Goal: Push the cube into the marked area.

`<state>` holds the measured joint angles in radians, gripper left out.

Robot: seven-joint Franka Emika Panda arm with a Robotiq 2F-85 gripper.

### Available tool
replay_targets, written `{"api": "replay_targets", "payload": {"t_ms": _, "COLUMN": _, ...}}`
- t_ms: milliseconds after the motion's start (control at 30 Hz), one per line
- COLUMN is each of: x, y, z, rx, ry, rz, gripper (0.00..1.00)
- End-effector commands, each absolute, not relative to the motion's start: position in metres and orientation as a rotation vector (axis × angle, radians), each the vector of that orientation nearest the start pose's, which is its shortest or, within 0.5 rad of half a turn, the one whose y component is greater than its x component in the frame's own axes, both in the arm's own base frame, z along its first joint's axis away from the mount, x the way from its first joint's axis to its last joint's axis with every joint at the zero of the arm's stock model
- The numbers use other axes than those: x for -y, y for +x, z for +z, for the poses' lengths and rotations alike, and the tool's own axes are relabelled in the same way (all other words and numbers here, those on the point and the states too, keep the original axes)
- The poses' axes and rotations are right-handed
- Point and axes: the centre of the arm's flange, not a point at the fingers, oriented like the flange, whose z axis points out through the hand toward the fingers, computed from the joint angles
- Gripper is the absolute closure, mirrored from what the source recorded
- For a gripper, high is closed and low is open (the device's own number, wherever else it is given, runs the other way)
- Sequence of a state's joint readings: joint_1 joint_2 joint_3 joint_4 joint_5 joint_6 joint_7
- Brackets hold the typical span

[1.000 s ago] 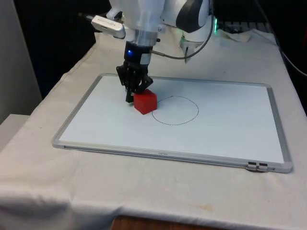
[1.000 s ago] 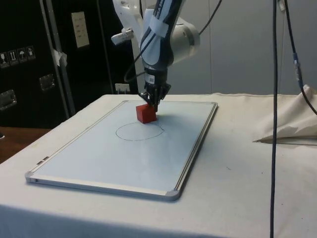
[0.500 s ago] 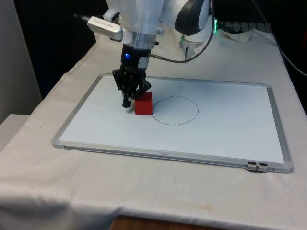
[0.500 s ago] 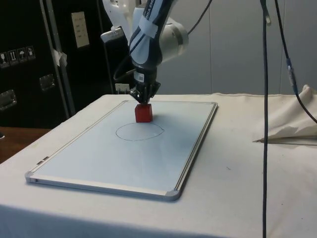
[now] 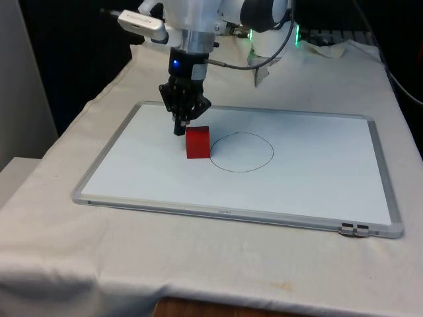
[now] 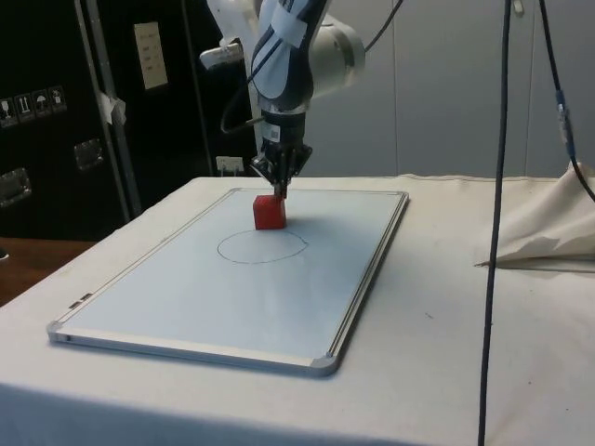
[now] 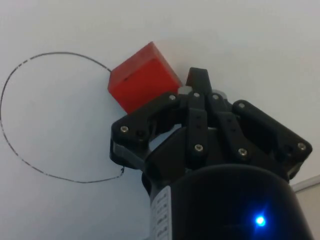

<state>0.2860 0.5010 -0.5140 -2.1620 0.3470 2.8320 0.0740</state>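
A red cube [image 5: 197,142] stands on the whiteboard [image 5: 106,158], just outside the front view's left edge of a drawn circle [image 5: 242,152]. My gripper [image 5: 180,129] is shut with nothing in it. Its tips point down close behind the cube's far left corner; I cannot tell whether they touch. From the side, the gripper [image 6: 279,190] hangs just above and behind the cube [image 6: 270,212], and the circle [image 6: 262,246] lies in front of it. In the wrist view the closed fingertips [image 7: 197,80] sit beside the cube [image 7: 142,82], which touches the circle's line [image 7: 55,54].
The whiteboard's metal rim [image 6: 186,346] is raised a little above the white cloth. A black cable [image 6: 493,214] hangs down in the side view's right part, in front of a bunched cloth [image 6: 548,232]. Board surface to the front view's right of the circle is bare.
The cube turned square to the board early on, then stayed still. The gripper drew back from the cube's left side towards the far corner and rose slightly.
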Motion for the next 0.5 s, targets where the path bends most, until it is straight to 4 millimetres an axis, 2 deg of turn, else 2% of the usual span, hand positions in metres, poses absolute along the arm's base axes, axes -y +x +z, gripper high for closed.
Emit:
{"api": "replay_targets", "payload": {"t_ms": 0, "x": 0.143, "y": 0.565, "z": 0.217, "rx": -0.864, "ry": -3.095, "rz": -0.401, "gripper": 1.00}}
{"api": "replay_targets", "payload": {"t_ms": 467, "x": 0.125, "y": 0.561, "z": 0.217, "rx": -0.841, "ry": -3.042, "rz": -0.325, "gripper": 1.00}}
